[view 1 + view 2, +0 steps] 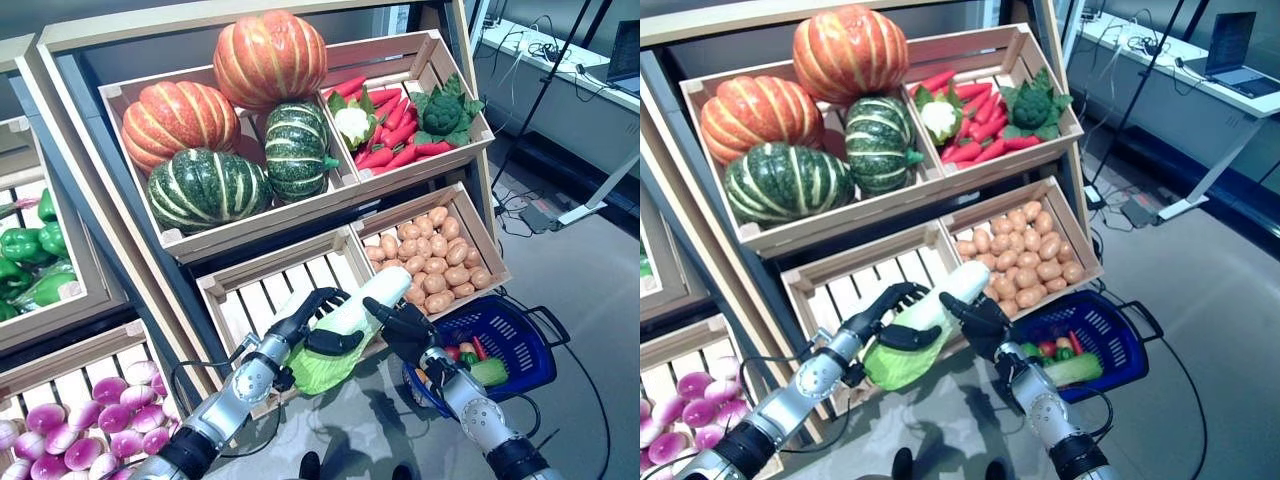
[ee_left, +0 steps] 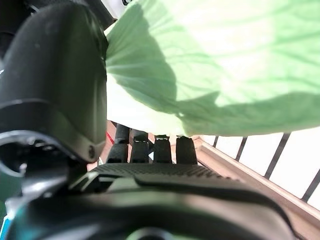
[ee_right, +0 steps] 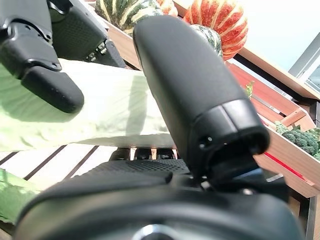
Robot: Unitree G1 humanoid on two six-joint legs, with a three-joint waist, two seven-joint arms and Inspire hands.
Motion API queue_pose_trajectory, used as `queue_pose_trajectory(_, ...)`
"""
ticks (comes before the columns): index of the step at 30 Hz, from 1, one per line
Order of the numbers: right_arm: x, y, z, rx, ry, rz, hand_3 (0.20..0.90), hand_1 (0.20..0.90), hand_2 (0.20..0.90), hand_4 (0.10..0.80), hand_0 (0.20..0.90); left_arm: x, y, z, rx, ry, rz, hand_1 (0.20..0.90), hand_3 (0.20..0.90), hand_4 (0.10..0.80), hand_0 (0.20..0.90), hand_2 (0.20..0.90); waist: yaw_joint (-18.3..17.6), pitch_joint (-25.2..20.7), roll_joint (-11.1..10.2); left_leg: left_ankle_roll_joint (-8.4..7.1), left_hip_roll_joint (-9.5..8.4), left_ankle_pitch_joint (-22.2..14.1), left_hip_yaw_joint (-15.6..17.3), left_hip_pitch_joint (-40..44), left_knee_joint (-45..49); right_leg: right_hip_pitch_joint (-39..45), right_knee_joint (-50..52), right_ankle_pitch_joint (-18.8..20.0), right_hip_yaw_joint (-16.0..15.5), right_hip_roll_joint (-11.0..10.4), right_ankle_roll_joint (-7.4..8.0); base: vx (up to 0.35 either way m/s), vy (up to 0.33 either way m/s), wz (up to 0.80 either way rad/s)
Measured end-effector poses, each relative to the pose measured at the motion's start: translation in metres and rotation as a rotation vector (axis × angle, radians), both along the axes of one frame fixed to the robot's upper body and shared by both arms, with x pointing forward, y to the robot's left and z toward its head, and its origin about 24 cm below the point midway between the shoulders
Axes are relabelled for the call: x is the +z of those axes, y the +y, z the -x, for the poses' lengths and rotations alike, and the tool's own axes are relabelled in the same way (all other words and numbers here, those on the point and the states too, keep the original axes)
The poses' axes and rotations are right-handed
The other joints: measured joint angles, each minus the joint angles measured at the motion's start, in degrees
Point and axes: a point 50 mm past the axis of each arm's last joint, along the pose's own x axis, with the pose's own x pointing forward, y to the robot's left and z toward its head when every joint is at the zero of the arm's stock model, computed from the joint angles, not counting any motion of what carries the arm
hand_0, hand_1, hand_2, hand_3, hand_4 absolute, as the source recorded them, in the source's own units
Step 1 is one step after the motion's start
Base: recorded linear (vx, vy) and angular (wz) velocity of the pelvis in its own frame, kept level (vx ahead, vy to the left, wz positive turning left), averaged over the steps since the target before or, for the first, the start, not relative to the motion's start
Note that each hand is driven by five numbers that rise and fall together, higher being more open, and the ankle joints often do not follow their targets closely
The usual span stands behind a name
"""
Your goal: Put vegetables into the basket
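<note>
A long cabbage (image 1: 350,318) with a white stalk and green leaves hangs in the air before the lower crate (image 1: 260,290) beside the potatoes. My left hand (image 1: 298,325) is shut on its leafy part, thumb across the near side and fingers behind it. My right hand (image 1: 408,335) is open around the white end, which runs between its thumb (image 3: 200,100) and its fingers (image 3: 145,153). The left wrist view shows the green leaves (image 2: 225,65) lying over that hand's fingers (image 2: 150,150). The blue basket (image 1: 522,330) stands on the floor at the lower right, below my right hand, with several vegetables in it.
The wooden shelf holds crates of pumpkins (image 1: 230,130), red peppers with cauliflower and broccoli (image 1: 400,125), and potatoes (image 1: 435,255). Green peppers (image 1: 30,255) and purple onions (image 1: 80,420) fill crates at the left. A desk with cables (image 1: 570,90) stands at the right.
</note>
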Motion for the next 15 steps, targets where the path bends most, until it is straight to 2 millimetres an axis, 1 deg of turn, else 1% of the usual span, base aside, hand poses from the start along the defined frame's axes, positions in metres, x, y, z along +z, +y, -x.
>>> queue_pose_trajectory(15, 0.0011, -0.0098, -0.0014, -0.024, -0.016, 0.025, 0.300, 0.300, 0.300, 0.400, 0.300, 0.0055, -0.0076, 0.0015, -0.046, -0.023, 0.018, 0.300, 0.300, 0.400, 0.300, 0.300, -0.1, -0.4, 0.9, 0.00, 0.01, 0.0, 0.0, 0.1, 0.0, 0.1, 0.0, 0.0, 0.0, 0.0, 0.00, 0.000, 0.000, 0.00)
